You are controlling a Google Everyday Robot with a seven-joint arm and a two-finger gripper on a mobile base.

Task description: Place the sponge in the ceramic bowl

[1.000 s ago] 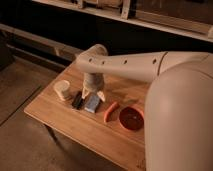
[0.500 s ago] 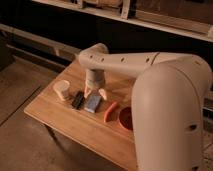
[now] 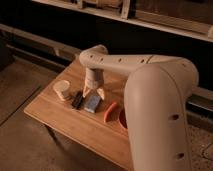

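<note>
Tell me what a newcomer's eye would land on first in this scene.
The bulky cream robot arm fills the right foreground, reaching over the wooden table. Its gripper hangs open just above the small blue-grey rectangular sponge mid-table, between a flat black oblong object and a curved orange strip. The red-orange ceramic bowl peeks out from behind the arm.

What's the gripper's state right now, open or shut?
Gripper: open, fingers spread over the sponge, which lies on the table; holding nothing.
</note>
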